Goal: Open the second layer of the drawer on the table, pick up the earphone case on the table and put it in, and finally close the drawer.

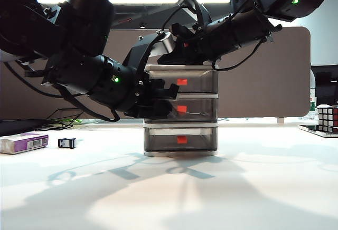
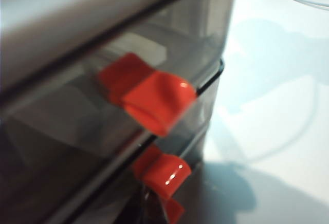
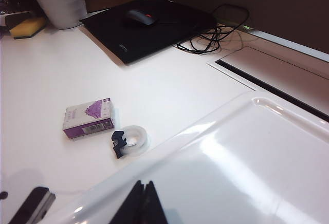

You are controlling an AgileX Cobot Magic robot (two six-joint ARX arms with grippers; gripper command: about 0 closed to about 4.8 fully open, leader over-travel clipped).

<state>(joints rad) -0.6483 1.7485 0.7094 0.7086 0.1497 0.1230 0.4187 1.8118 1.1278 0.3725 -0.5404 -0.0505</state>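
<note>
Exterior view shows us the drawer (image 1: 180,109) standing mid-table (image 1: 237,188), all three layers looking shut. Our left gripper (image 1: 168,92) sits at the drawer's front, level with the second layer (image 1: 185,108), just beside its red tab (image 1: 181,108); its fingers are pressed together with nothing between them. Our right gripper (image 3: 141,203) rests on the drawer's white top, its fingers also pressed together, apparently steadying the unit.

From the left wrist the tabs loom close but blurred, so we cannot say for sure whether the fingertips touch the tab (image 2: 154,98). The earphone case is not clearly in sight; the rounded pale thing (image 3: 133,137) left of the drawer, beside the purple box (image 3: 88,118), is a roll of clear tape with a black clip.

We judge the step in hand to be closing the second layer. To do it well, we should push the layer fully shut before drawing the left gripper away, and keep the right gripper pressing down so the light unit does not slide back.
</note>
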